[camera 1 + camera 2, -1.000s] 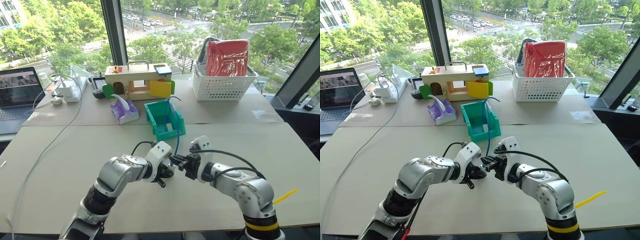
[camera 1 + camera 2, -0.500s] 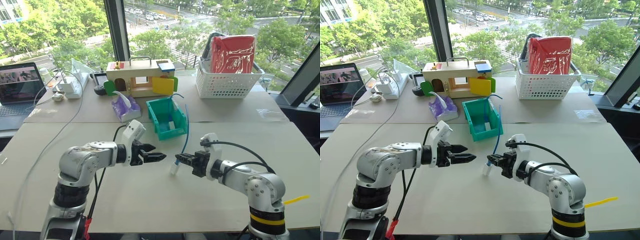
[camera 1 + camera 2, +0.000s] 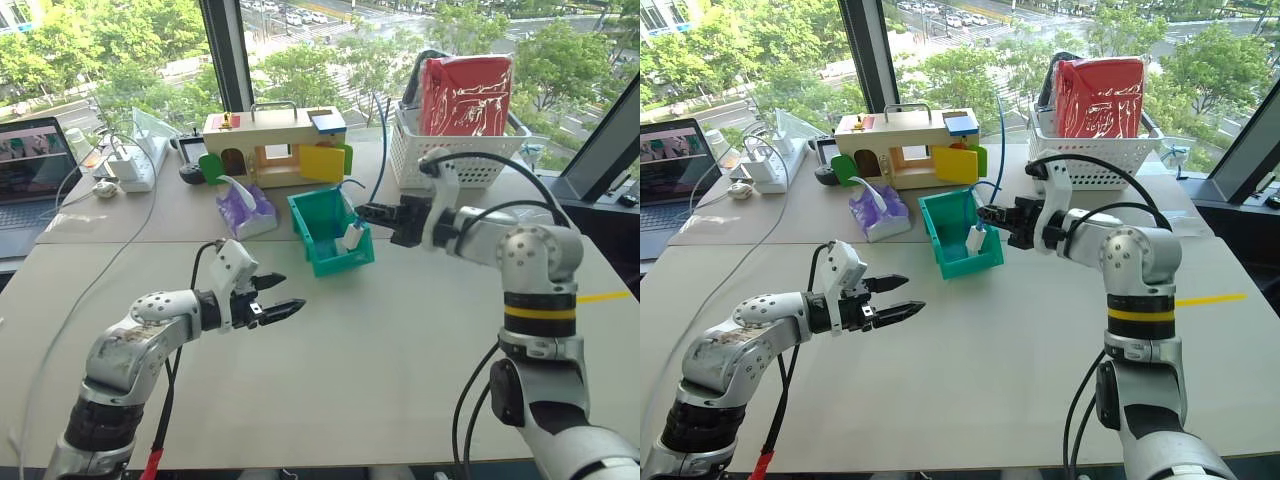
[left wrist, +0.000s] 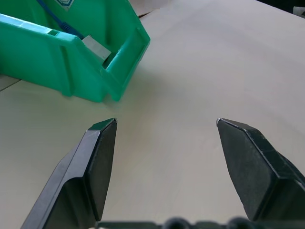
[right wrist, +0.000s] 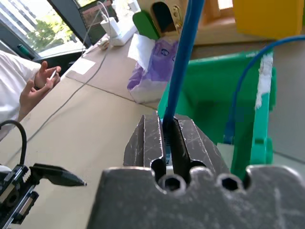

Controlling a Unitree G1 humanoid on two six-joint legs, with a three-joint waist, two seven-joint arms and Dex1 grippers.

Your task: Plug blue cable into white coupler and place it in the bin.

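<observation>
R fingers pinch cable over bin, L fingers spread.
R gripper [image 5: 167,138] pinches blue cable [image 5: 183,62]; white coupler [image 3: 352,237] dangles into the bin [image 3: 335,262], mid-table. L gripper [image 3: 276,297] empty, near-left of bin.

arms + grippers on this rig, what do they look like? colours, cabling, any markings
Both arms are silver-grey metal with black joint bands. The left gripper and right gripper each have white housings and two black tapered fingers. Black cables loop outside each forearm. The right arm carries a yellow-and-black band; a red cable hangs by the left arm.
</observation>
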